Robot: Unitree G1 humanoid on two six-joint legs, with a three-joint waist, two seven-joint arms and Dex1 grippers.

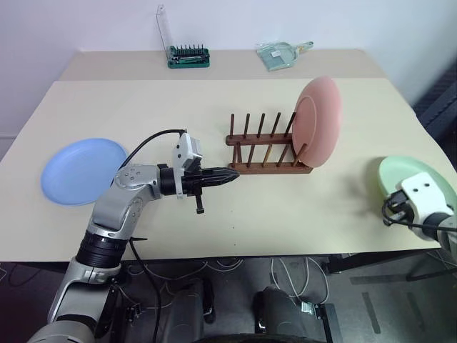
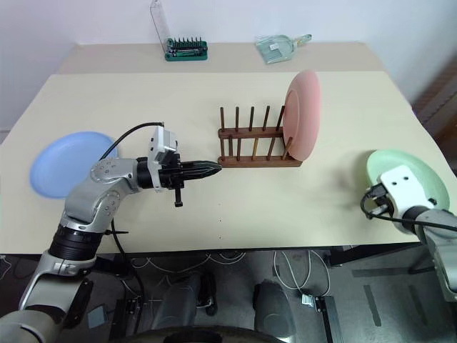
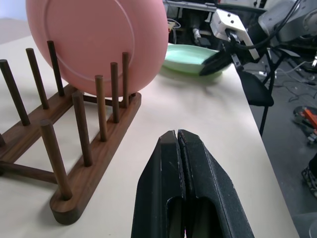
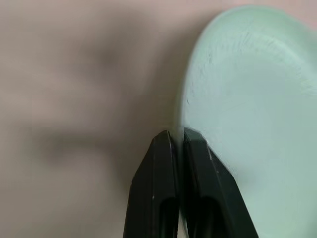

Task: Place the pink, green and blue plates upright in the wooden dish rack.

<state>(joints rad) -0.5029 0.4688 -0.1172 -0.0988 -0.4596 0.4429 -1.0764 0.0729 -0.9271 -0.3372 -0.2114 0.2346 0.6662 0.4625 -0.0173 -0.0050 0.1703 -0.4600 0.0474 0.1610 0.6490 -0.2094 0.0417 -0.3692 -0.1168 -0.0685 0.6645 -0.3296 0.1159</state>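
on the table's right edge, right gripper (image 4: 179, 136) pinches green plate (image 4: 252, 119) rim; left gripper (image 3: 177, 139) clamped empty beside rack (image 1: 268, 146) holding pink plate (image 1: 320, 120) upright.

Silver-grey jointed arms, black cables, white wrist cameras, black claw (image 1: 230, 175)

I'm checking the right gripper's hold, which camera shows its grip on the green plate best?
The right wrist view: the right gripper is shut on the green plate at its rim. The eye views show the plate partly behind the wrist; the left wrist view shows it distantly.
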